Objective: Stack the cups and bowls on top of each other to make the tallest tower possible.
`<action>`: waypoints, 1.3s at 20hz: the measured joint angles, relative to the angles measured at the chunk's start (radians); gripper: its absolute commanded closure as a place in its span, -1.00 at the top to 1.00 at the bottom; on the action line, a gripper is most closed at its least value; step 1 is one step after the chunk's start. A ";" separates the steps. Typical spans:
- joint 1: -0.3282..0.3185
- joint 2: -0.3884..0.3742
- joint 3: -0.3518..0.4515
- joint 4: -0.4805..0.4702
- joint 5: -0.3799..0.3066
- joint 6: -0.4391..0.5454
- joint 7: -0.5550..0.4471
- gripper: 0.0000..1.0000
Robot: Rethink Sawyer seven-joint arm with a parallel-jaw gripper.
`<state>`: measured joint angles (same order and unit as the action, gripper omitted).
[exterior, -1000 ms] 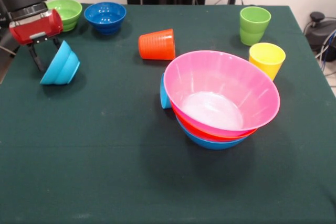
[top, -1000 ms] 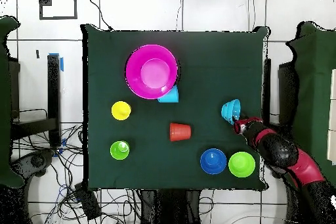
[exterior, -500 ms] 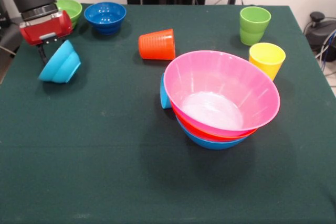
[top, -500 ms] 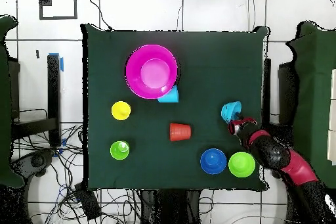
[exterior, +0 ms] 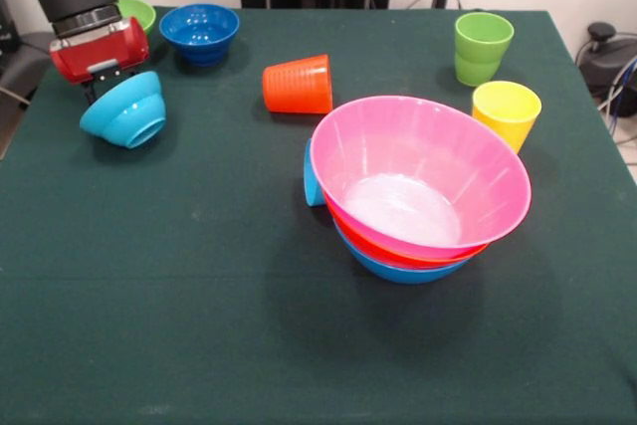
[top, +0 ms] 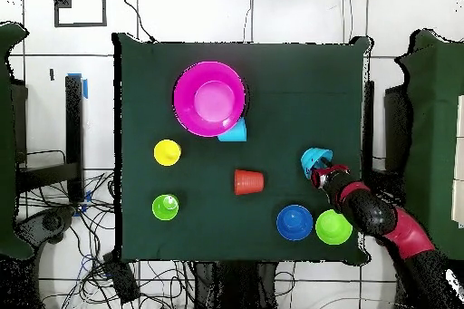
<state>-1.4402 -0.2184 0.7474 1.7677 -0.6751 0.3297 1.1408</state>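
Note:
My gripper [exterior: 105, 85] is shut on the small light blue bowl [exterior: 124, 114] and holds it tilted at the table's left side; the overhead view shows both, the gripper [top: 319, 171] and the bowl [top: 314, 158]. The tower stands right of centre: pink bowl [exterior: 418, 176] on top, orange bowl [exterior: 398, 254] under it, blue bowl [exterior: 403, 271] lowest. A light blue cup [exterior: 312, 174] lies against the tower's left side. An orange cup [exterior: 299, 85] lies on its side. The green cup [exterior: 483, 47] and yellow cup [exterior: 506, 111] stand upright at the right.
A small dark blue bowl [exterior: 199, 32] and a small green bowl [exterior: 139, 12] sit at the far left corner, just behind my arm. The table's left edge [exterior: 20, 126] is close to the held bowl.
My gripper has carried the light blue bowl a little to the right in the front view, away from the table's edge, and the bowl has turned in its tilt.

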 measured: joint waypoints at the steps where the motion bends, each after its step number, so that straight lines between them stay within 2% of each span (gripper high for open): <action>1: 0.000 0.000 0.000 0.000 0.000 0.000 0.000 1.00; 11: 0.006 0.000 -0.021 0.002 -0.001 -0.055 0.001 1.00; 15: 0.054 -0.004 -0.060 0.003 0.001 -0.141 0.026 1.00; 17: 0.092 -0.016 -0.084 0.007 0.004 -0.198 0.049 1.00; 18: 0.140 -0.028 -0.114 0.010 0.010 -0.259 0.083 1.00; 20: 0.163 -0.033 -0.129 0.012 0.014 -0.287 0.099 1.00; 21: 0.218 -0.044 -0.161 0.015 0.027 -0.344 0.141 1.00; 23: 0.260 -0.050 -0.185 0.017 0.041 -0.383 0.175 1.00; 24: 0.307 -0.054 -0.209 0.020 0.058 -0.422 0.219 1.00; 26: 0.343 -0.056 -0.224 0.022 0.069 -0.450 0.257 1.00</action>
<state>-1.0969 -0.2744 0.5230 1.7897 -0.6060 -0.1205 1.3974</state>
